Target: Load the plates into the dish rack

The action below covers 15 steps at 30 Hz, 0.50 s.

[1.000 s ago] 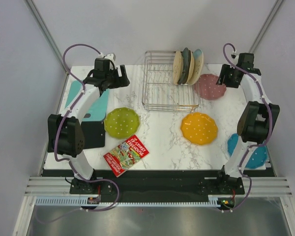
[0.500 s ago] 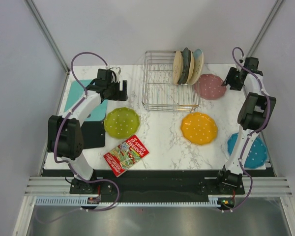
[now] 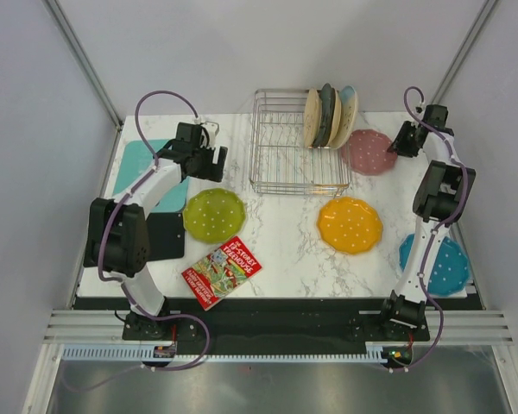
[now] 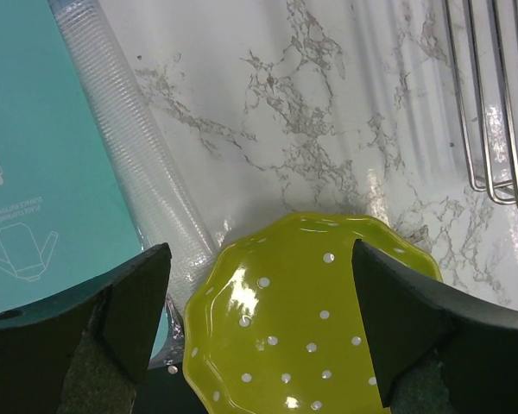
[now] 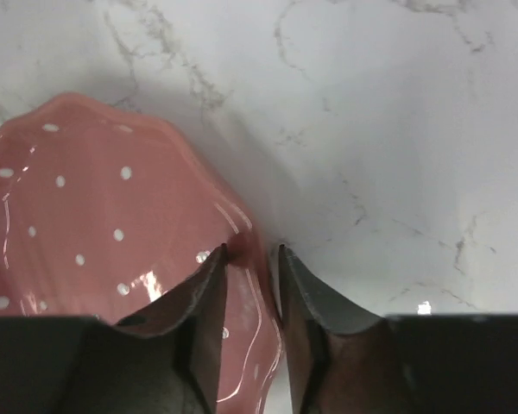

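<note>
The pink plate (image 3: 369, 152) (image 5: 95, 216) lies flat at the back right, beside the dish rack (image 3: 287, 159). My right gripper (image 3: 400, 142) (image 5: 252, 252) is closing on its right rim, one finger inside the rim and one outside. My left gripper (image 3: 205, 159) (image 4: 260, 250) hangs open above the far edge of the lime green plate (image 3: 213, 214) (image 4: 311, 319), touching nothing. The orange plate (image 3: 350, 224) lies flat mid-table. The blue plate (image 3: 445, 267) is partly hidden behind the right arm. Four plates (image 3: 330, 116) stand upright in the rack's right end.
A teal board (image 3: 147, 168) (image 4: 34, 172) in clear wrap lies at the left, with a black mat (image 3: 164, 237) in front of it. A red picture book (image 3: 222, 272) lies near the front edge. The rack's wires (image 4: 492, 103) show at the right of the left wrist view.
The right gripper moved down to the pink plate's right rim and its fingers drew in around it. The left gripper sank a little toward the lime green plate, staying open.
</note>
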Tool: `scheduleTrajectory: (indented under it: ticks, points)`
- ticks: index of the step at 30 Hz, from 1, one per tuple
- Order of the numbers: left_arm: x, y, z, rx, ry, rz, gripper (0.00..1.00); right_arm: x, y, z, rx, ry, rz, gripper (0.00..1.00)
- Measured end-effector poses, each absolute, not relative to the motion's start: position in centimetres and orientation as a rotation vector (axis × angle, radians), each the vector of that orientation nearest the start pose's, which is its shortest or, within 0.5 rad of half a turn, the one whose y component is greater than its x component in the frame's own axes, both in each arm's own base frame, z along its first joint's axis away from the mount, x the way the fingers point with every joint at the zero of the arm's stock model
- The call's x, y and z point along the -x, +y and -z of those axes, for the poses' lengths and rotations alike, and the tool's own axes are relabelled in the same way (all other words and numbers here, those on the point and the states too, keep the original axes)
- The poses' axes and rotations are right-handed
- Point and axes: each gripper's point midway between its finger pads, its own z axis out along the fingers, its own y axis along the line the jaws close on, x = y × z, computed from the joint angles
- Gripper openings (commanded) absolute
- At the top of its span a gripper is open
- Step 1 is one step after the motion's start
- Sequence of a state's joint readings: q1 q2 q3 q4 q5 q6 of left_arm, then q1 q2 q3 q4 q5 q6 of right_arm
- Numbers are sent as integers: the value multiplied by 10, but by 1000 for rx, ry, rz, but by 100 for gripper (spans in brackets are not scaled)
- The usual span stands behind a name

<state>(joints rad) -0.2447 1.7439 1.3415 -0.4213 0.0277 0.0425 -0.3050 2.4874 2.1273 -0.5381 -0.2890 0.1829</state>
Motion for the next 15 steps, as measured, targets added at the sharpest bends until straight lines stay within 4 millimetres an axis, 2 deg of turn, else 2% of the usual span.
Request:
scheduleTrajectory:
  ticks: [1, 3, 4, 12, 15]
  points:
    - [-439, -113, -118, -364, 2379, 123, 92, -590, -123, -29, -467, 2386, -318, 21]
    - [-438, -114, -114, -383, 2387, 115, 92, -592, -123, -29, -471, 2375, -330, 11]
    - [-438, -115, -112, -393, 2389, 112, 92, -593, -125, -30, -472, 2370, -340, 0]
    - [-446, -124, -123, -433, 2352, 109, 92, -591, -130, -31, -464, 2358, -360, 0]
    - [-449, -125, -128, -430, 2338, 113, 92, -582, -135, -33, -484, 2367, -357, 0]
